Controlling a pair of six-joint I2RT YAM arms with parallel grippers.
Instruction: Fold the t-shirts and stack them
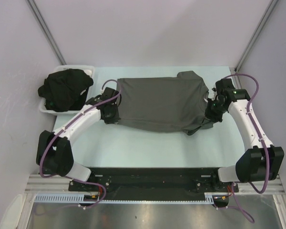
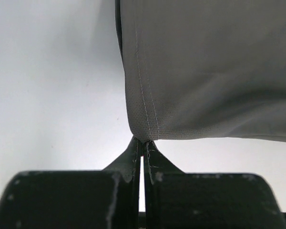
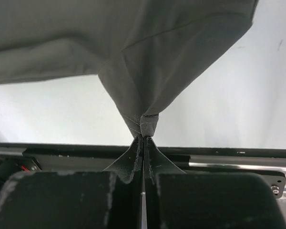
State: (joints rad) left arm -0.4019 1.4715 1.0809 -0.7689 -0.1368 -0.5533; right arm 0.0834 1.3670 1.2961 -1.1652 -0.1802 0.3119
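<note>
Charcoal t-shirt [image 1: 157,102] hung stretched over the table [image 1: 157,148], one edge clamped tight in the left gripper [image 2: 142,144], the other in the right gripper [image 3: 143,140].

Bright, diffuse, even light in all 3 views — shadows soft and faint, focus mostly crisp.

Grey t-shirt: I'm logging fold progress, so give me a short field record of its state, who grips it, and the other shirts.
shirt: charcoal grey t-shirt, spread across the table
left gripper: shut on its hemmed near-left corner
right gripper: shut on a bunched near-right corner
other shirts: black t-shirts heaped in white tray, far left
fold: not yet done
</note>
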